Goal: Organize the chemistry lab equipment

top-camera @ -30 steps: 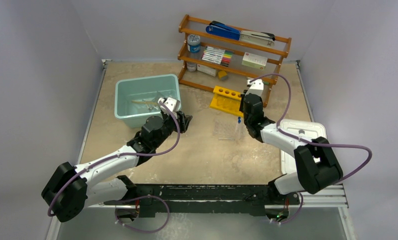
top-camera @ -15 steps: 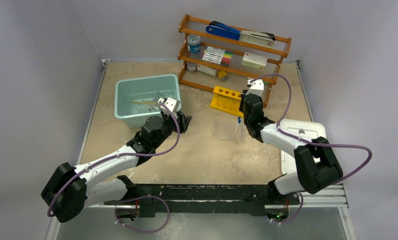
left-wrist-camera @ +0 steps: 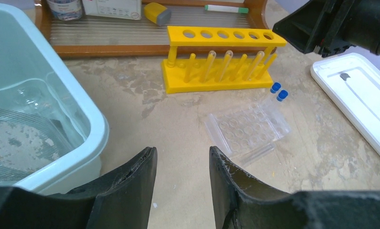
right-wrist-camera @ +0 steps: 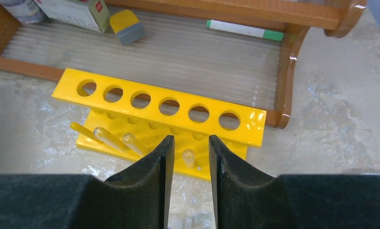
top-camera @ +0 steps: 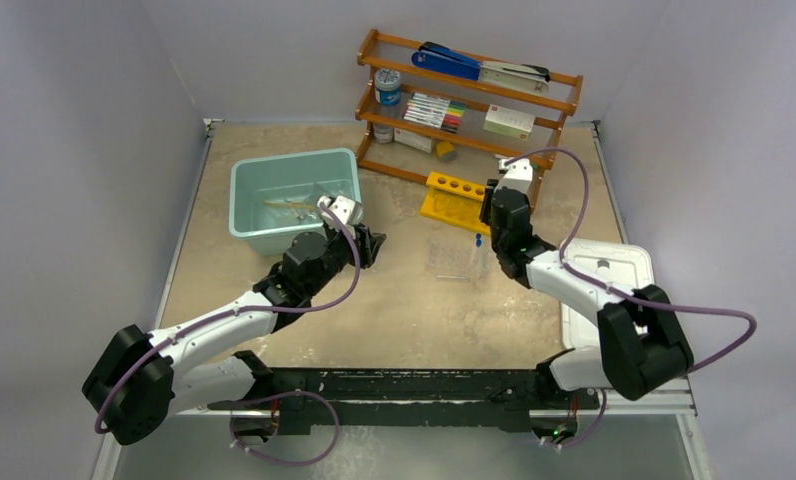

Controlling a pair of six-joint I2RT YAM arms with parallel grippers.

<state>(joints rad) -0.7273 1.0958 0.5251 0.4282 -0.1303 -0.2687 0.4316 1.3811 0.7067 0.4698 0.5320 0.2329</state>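
The yellow rack [right-wrist-camera: 159, 107] is standing on the table right of centre, just in front of the wooden shelf [right-wrist-camera: 283, 67]. The right gripper [right-wrist-camera: 188, 140] is hovering over the rack's near side, its jaws slightly parted and gripping nothing. Just nearer than the rack, a clear dish [left-wrist-camera: 248, 129] is lying flat, with two blue-capped tubes [left-wrist-camera: 279, 93] at its right edge. Further left, the left gripper [left-wrist-camera: 182, 152] is hanging beside the teal bin [left-wrist-camera: 83, 114], its jaws apart and empty.
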